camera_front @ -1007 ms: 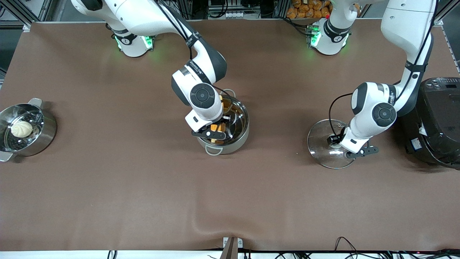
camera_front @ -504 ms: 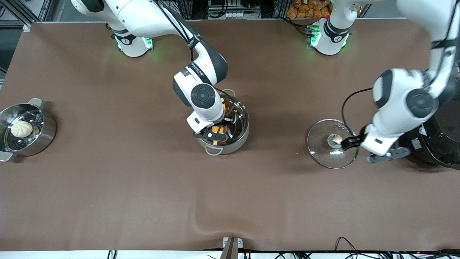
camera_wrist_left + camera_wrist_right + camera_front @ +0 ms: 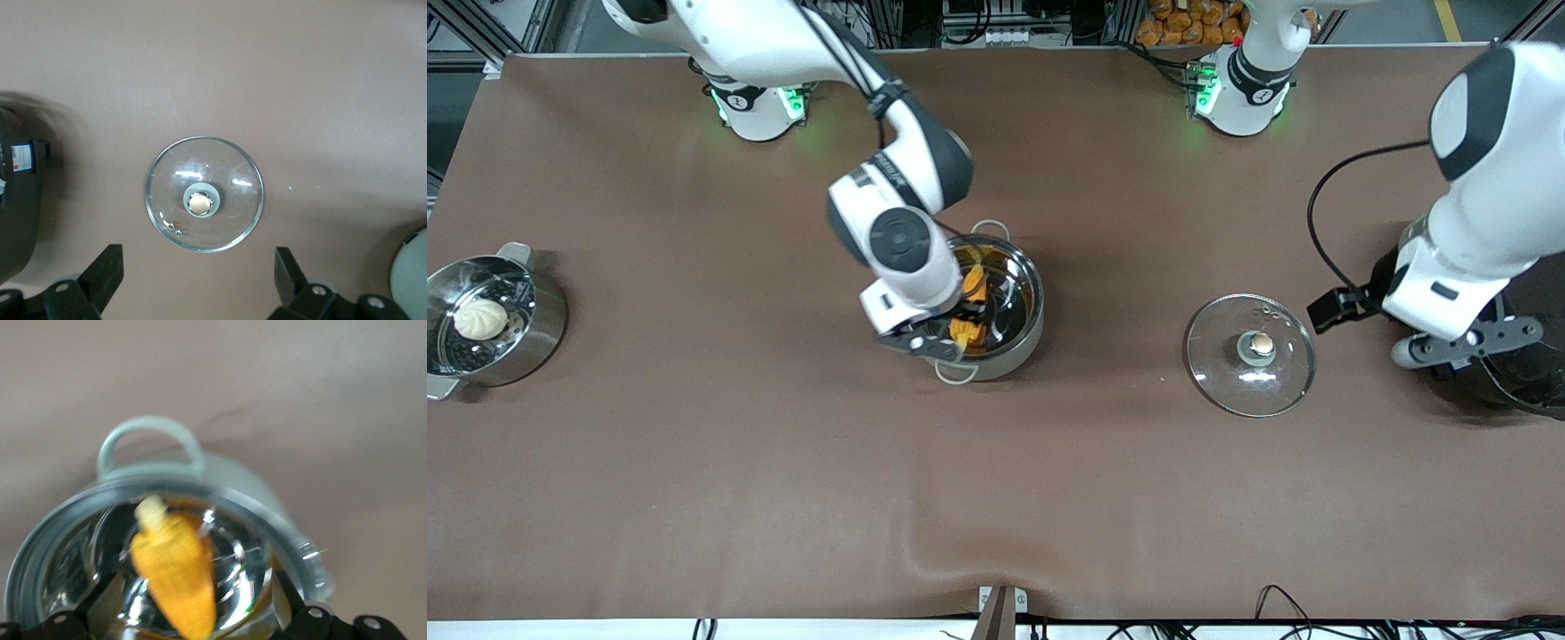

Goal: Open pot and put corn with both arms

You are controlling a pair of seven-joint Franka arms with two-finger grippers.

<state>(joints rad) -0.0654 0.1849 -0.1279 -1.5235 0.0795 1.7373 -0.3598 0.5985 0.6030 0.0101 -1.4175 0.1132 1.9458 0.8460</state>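
Observation:
The steel pot (image 3: 1033,302) stands open mid-table, and its rim (image 3: 223,499) also shows in the right wrist view. The yellow-orange corn (image 3: 973,286) lies inside it (image 3: 175,577), free of the fingers, its pale stalk toward a loop handle (image 3: 150,430). My right gripper (image 3: 959,313) hangs open just over the pot, one finger to each side of the cob (image 3: 193,607). The glass lid (image 3: 1249,356) lies flat on the table toward the left arm's end, knob up (image 3: 204,195). My left gripper (image 3: 1336,307) (image 3: 197,283) is open and empty, raised beside the lid.
A steamer basket (image 3: 547,320) holding a white bun (image 3: 480,317) sits at the right arm's end. A big black cooker (image 3: 1529,373) stands at the left arm's end, close to the lid, and shows in the left wrist view (image 3: 17,200).
My left gripper let go of the lid knob and rose away toward the cooker. My right gripper opened, and the corn it held dropped into the pot.

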